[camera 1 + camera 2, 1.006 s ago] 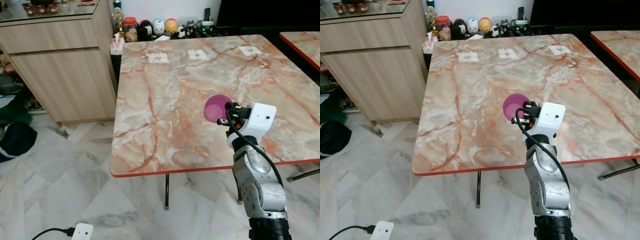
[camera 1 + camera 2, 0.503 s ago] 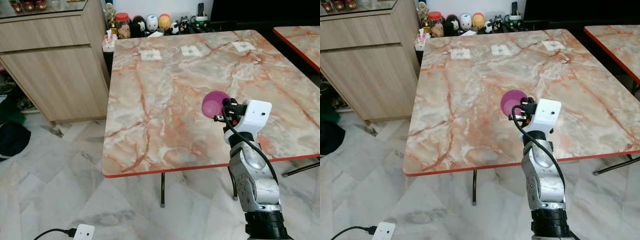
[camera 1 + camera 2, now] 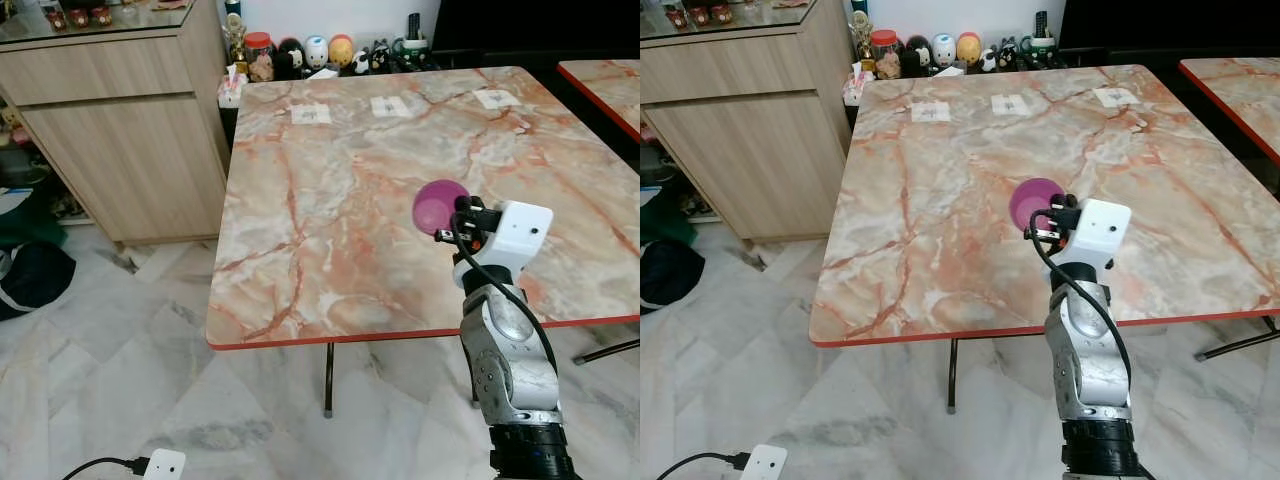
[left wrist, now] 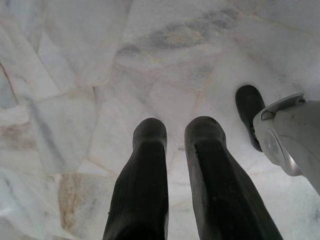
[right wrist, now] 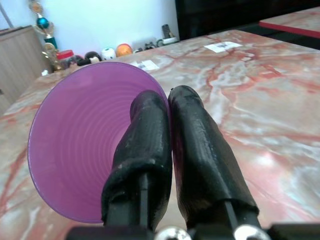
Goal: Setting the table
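The left gripper (image 4: 172, 132) hangs over the floor (image 4: 75, 60) with its fingers slightly apart and holding nothing, while the right gripper (image 5: 169, 107) is clamped on the rim of a purple bowl (image 3: 438, 206) held above the table (image 3: 330, 200).

Lighting was bright and even; my head views were sharp, and soft glare lay on the table (image 3: 330, 200).
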